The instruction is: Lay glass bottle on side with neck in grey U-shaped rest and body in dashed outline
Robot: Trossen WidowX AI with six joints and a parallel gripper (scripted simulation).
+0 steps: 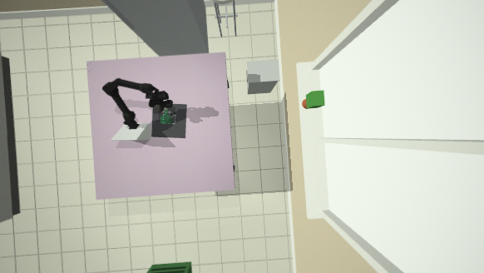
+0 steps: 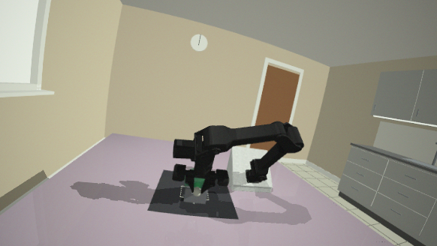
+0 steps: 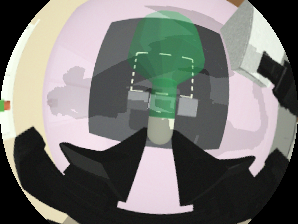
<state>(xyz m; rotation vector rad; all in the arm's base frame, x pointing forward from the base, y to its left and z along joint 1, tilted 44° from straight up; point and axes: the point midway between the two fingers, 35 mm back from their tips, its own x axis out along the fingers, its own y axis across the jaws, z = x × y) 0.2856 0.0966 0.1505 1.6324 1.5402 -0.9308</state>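
The end effector (image 1: 167, 109) (image 2: 197, 190) (image 3: 160, 132) grips the green bottle (image 1: 166, 118) (image 2: 199, 182) (image 3: 165, 50) by its neck, over the dark mat (image 1: 160, 130) (image 2: 161, 205) (image 3: 107, 105) on the table (image 1: 166, 171) (image 2: 113, 225) (image 3: 65, 65). The grey rest (image 3: 188, 107) is partly hidden behind the neck; whether they touch is unclear. Only the wrist view shows the bottle's full shape and most of the dashed outline (image 3: 192, 75).

translucent green glass bottle (image 1: 166, 118) (image 2: 199, 182) (image 3: 166, 47), smooth matt dark mat (image 1: 177, 132) (image 2: 161, 202) (image 3: 107, 65)
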